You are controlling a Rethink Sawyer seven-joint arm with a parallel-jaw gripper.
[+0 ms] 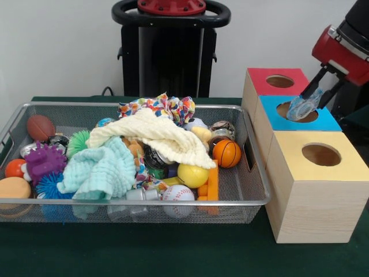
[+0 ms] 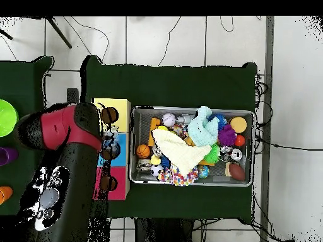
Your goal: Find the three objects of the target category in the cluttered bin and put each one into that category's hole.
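A small clear bluish object (image 1: 302,107) hung between the fingers of the gripper (image 1: 305,104), which was closed around it right over the round hole of the blue-topped box (image 1: 323,120); we could not tell what the object was. That box stood in the middle of a row of three wooden boxes, with a red-topped box (image 1: 259,81) on one side and a yellow-topped box (image 1: 346,167) on the other, each with a round hole in its top. The red and black arm (image 1: 340,49) came in from the upper right in the front view, and from overhead it covered only the left edge of the boxes (image 2: 113,151). Just beside the boxes we saw the wire mesh bin (image 1: 253,199) on the green tabletop (image 1: 173,254), crowded with toys. A cream cloth (image 1: 155,135) lay across the middle of the pile, a mint-green cloth (image 1: 101,170) beside it and a patterned cloth (image 1: 161,107) behind. Around them sat a small basketball (image 1: 226,153), a yellow ball (image 1: 192,175), a baseball (image 1: 177,195), a brown football (image 1: 40,127) and a purple spiky toy (image 1: 43,161).
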